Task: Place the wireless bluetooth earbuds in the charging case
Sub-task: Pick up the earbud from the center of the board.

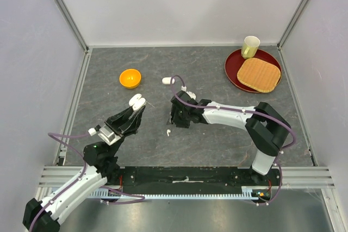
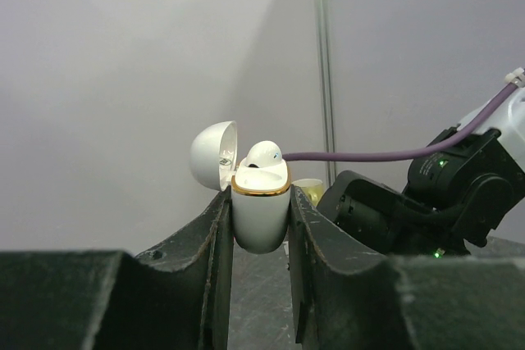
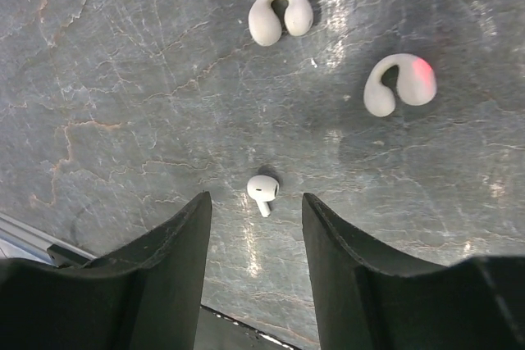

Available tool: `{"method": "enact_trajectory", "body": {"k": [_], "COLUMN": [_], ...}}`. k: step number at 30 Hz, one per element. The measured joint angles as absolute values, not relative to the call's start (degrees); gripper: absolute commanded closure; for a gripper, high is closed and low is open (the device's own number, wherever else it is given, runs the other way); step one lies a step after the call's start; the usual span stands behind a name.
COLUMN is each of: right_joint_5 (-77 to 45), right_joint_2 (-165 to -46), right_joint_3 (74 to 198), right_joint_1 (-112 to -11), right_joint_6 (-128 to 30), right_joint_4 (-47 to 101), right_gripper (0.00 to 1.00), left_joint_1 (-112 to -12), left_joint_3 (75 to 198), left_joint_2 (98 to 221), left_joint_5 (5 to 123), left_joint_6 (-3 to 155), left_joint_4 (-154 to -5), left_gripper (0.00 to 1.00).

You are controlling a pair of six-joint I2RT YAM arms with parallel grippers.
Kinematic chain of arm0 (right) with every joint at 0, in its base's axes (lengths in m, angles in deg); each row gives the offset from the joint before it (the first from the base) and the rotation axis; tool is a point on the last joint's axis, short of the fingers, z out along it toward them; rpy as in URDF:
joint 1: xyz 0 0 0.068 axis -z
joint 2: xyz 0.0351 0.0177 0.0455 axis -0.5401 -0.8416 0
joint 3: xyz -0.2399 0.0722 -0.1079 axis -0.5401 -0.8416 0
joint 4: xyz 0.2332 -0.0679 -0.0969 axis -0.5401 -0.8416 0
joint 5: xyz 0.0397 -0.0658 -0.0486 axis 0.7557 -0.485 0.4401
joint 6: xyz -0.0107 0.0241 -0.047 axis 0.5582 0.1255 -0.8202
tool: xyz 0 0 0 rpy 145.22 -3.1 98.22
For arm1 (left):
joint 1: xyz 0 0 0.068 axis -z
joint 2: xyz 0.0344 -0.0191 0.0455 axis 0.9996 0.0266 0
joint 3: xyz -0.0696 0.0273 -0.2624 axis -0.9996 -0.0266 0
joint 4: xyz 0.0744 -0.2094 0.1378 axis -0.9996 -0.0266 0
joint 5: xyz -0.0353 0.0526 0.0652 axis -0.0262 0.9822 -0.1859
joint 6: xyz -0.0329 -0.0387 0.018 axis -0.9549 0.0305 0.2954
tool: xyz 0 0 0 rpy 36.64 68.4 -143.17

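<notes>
My left gripper [image 1: 136, 107] is shut on a white charging case [image 2: 261, 217] with a gold rim and holds it upright above the table. The case's lid [image 2: 213, 156] stands open and one white earbud [image 2: 264, 154] sits in it. In the right wrist view a small stemmed earbud [image 3: 262, 190] lies on the grey table just ahead of the gap between my right gripper's fingers. That gripper [image 3: 256, 200] points down, open and holding nothing. Two curved white earbuds [image 3: 280, 15] [image 3: 399, 82] lie farther ahead. In the top view the stemmed earbud [image 1: 168, 132] lies by the right gripper [image 1: 175, 119].
A curved white earbud [image 1: 167, 80] lies behind the right arm. An orange bowl [image 1: 130, 77] stands at the back left. A red plate [image 1: 232, 71] at the back right carries a woven mat [image 1: 259, 74] and a pale cup [image 1: 250, 46]. Walls close in three sides.
</notes>
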State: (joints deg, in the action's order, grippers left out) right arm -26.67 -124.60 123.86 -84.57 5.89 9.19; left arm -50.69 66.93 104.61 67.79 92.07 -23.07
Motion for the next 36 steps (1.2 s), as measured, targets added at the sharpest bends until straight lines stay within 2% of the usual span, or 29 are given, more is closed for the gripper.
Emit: {"method": "enact_trajectory", "body": {"k": [10,20,36], "right_joint_5": [-28.7,-33.3,-36.8], "right_joint_2": [-126.7,-128.6,-131.2], "right_joint_3": [125.0,127.8,129.5], "right_joint_1": [-87.3,-89.2,-91.1], "right_joint_6": [7.5,8.2,12.1], "right_joint_4": [9.5,7.1,4.5], "right_gripper": [0.53,0.48,0.49], "left_joint_1": [-50.7,-50.8,-50.8], "left_joint_3": [66.9,66.9,66.9], "left_joint_2": [100.6,98.2,92.1], "left_joint_5": [69.5,70.5,72.6], "left_joint_6": [92.8,93.4,94.9], "left_joint_4": [-27.3,-30.7,-36.3], "left_gripper": [0.98,0.98,0.98]}}
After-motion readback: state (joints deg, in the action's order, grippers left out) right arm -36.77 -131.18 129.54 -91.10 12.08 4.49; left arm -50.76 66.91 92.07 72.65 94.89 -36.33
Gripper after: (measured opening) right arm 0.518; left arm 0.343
